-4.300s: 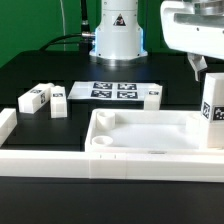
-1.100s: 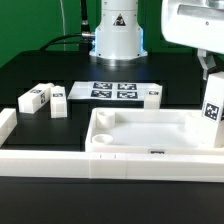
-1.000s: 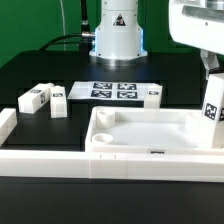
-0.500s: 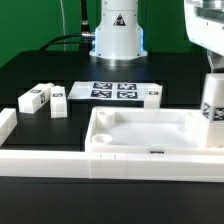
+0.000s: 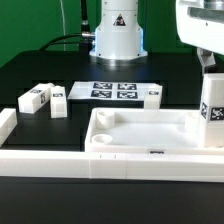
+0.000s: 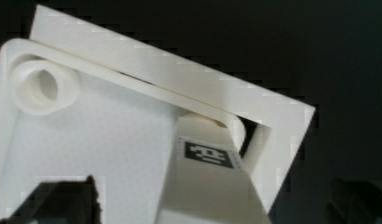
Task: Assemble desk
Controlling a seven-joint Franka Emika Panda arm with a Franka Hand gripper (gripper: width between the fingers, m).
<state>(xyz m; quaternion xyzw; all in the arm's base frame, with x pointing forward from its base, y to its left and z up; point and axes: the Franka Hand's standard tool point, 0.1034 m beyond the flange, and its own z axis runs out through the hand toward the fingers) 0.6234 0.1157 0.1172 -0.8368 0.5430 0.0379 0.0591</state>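
Wrist view: gripper [image 6: 206, 200] is wide open. Both fingers [image 6: 55, 200] are dark blurs either side of the upright leg [image 6: 214, 165], with a gap on each side and no contact I can see. The leg is directly below the gripper, tag face readable, standing in a corner of the desk top [image 6: 99, 140]. Can't tell whether it's fully seated; its base is hidden behind the rim. An empty corner socket [image 6: 46, 88] shows further along the same side.

Exterior view agrees: gripper sits around the leg's top end, not gripping it. The desk top lies flat, rim up, against the front border rail [image 5: 100, 165].

Further from the gripper: one loose leg [image 5: 150, 95] lying beside the marker board [image 5: 112, 90]. Furthest from it: two more loose legs [image 5: 35, 97] [image 5: 57, 101], side by side.

My read: we're on leg one of four, mid-insertion, between grips.

Next move, as I see it:
- turn back at this height around the leg
- close squarely on its flat sides
- turn it home without tipping it or dragging the top off the rail

If it's already tight, go for the leg by the marker board, the nearest one.
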